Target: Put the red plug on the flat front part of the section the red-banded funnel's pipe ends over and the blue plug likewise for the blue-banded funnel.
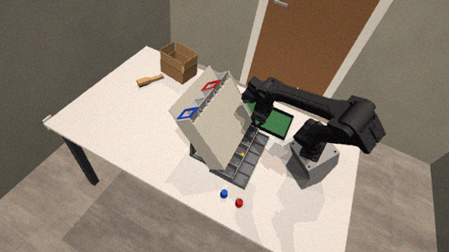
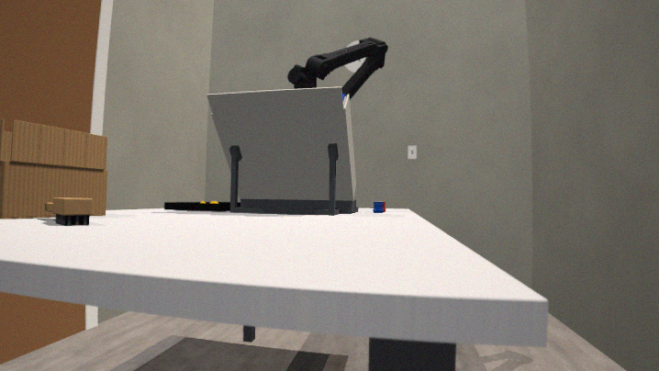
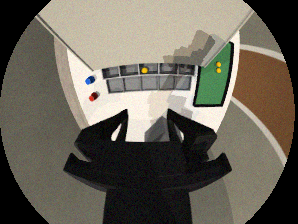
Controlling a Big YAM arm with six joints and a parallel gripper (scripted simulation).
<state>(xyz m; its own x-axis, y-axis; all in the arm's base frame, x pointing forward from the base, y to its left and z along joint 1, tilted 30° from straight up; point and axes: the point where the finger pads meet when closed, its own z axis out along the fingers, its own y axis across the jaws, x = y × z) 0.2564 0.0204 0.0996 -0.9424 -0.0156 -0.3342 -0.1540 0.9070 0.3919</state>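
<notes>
My gripper (image 1: 257, 122) (image 3: 147, 112) is open and empty. It hangs high in front of the slanted grey cover (image 1: 218, 124) (image 3: 140, 23) (image 2: 281, 147), over the far end of the dark section tray (image 1: 247, 168) (image 3: 127, 84). A yellow marble (image 1: 242, 153) (image 3: 144, 70) lies in one section of that tray. The red-banded funnel (image 1: 210, 85) and the blue-banded funnel (image 1: 187, 112) sit on top of the box behind the cover. The blue plug (image 1: 224, 193) (image 3: 91, 80) (image 2: 376, 207) and the red plug (image 1: 238, 202) (image 3: 93, 96) (image 2: 384, 207) stand side by side on the table near its front edge. The green marble tray (image 1: 277, 124) (image 3: 212, 86) (image 2: 207, 202) holds yellow marbles (image 3: 218, 66).
A cardboard box (image 1: 178, 61) (image 2: 50, 165) and a wooden brush (image 1: 149, 80) (image 2: 69, 206) lie at the far left corner of the table. The arm's base (image 1: 311, 160) stands right of the section tray. The cover rests on two dark struts (image 2: 331, 177).
</notes>
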